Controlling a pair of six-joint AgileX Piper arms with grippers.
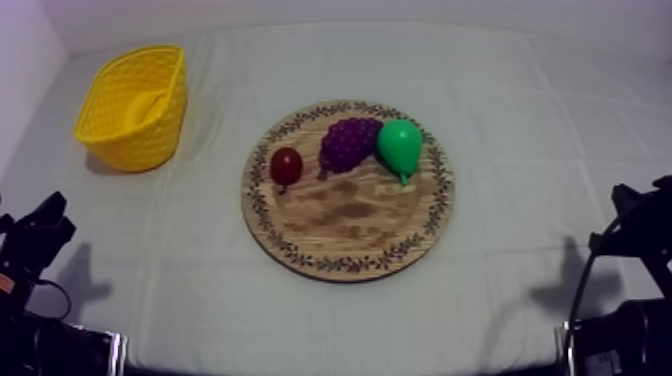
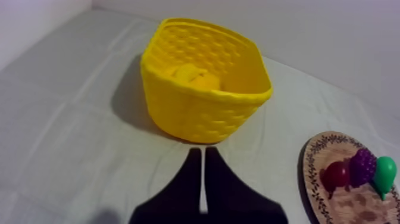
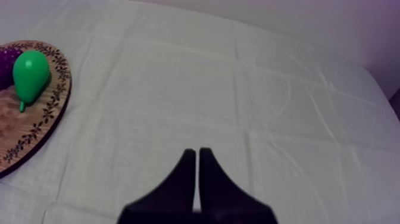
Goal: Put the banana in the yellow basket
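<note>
The banana lies inside the yellow basket, which stands at the table's far left; a pale curve of the banana shows inside it from above. The round wooden board sits mid-table and carries a small red fruit, a bunch of grapes and a green pear. My left gripper is shut on nothing, its fingers lying together just short of the basket. My right gripper is also shut, over bare cloth to the right of the board.
My left arm rests low at the left edge and my right arm low at the right edge. Grey-white cloth covers the table around the board. A wall rises behind the table.
</note>
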